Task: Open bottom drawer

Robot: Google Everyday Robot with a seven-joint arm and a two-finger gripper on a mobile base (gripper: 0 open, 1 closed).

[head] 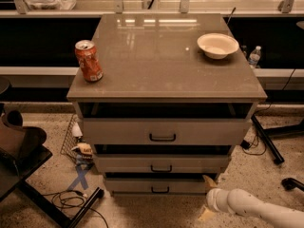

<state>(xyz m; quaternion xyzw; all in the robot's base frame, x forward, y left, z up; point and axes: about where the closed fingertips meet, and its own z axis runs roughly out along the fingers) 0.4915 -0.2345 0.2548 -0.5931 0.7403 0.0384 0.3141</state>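
The bottom drawer [156,186] is the lowest of three grey-beige fronts, with a small black bar handle [160,190]. It sits close to the cabinet body, with only a dark gap above it. My white arm reaches in from the lower right. The gripper [208,196] is at the drawer's right end, low near the floor, to the right of the handle and apart from it. Its fingers are in view, spread wide open.
Above are the middle drawer [161,164] and top drawer [164,132]. An orange soda can [89,61] and a white bowl [217,45] stand on the cabinet top [161,65]. A black chair base [28,175] and cables [71,201] lie left; black stand legs [266,139] right.
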